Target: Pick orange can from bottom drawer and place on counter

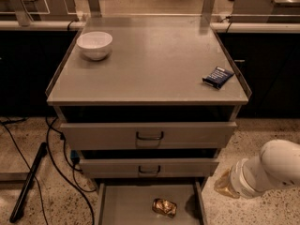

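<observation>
The orange can [164, 206] lies on its side on the flat grey floor of the open bottom drawer [123, 208], right of its middle. The counter [150, 62] is the grey cabinet top with a low raised rim. My white arm [269, 168] comes in from the lower right. The gripper [224, 184] is at the arm's end, low beside the cabinet's right front corner, to the right of the drawer and a little above the can, apart from it.
A white bowl [94, 44] stands at the counter's back left. A dark blue flat packet [218, 77] lies near its right rim. Two shut upper drawers with dark loop handles [149, 136] sit above the open one. Cables [56, 149] and a dark bar [27, 184] lie on the floor at left.
</observation>
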Controlling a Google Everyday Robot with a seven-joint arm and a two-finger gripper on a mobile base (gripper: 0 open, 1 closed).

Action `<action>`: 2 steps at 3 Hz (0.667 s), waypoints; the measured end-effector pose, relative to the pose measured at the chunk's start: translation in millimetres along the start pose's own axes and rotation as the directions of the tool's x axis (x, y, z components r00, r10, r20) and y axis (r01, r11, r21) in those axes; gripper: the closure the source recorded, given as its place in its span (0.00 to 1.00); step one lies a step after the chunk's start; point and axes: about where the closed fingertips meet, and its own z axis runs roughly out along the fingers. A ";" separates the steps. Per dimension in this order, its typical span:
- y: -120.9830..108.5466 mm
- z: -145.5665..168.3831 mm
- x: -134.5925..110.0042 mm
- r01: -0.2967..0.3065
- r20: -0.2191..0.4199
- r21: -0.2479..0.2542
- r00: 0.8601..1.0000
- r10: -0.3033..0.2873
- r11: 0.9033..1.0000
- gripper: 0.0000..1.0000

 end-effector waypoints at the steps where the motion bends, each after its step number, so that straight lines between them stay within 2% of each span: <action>1: -0.8 42.8 10.9 0.033 0.024 0.020 0.999 -0.033 0.999 1.00; 2: -2.7 101.1 21.9 0.062 0.074 0.044 0.995 -0.066 0.997 1.00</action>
